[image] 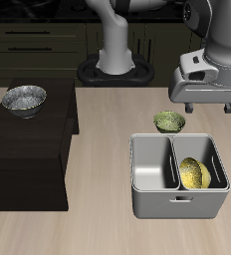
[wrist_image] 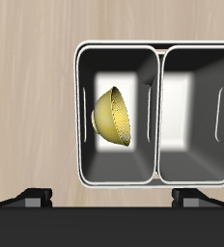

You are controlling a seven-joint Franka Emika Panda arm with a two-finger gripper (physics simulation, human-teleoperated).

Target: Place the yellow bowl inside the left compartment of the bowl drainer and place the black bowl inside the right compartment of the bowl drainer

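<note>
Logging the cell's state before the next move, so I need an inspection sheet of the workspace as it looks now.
Surface: light wooden table, with no spills seen.
Job's things: the yellow bowl lies tipped on its edge in one well of the drainer, the well farther from the dark cabinet. The other well is empty. The black bowl sits upright on top of the dark cabinet.
Clutter: a small green bowl stands on the table just behind the drainer.
Grippers: the gripper is open and empty above the drainer.
Cables: nothing seen.
Surroundings: dark drawer fronts behind the table.
</note>
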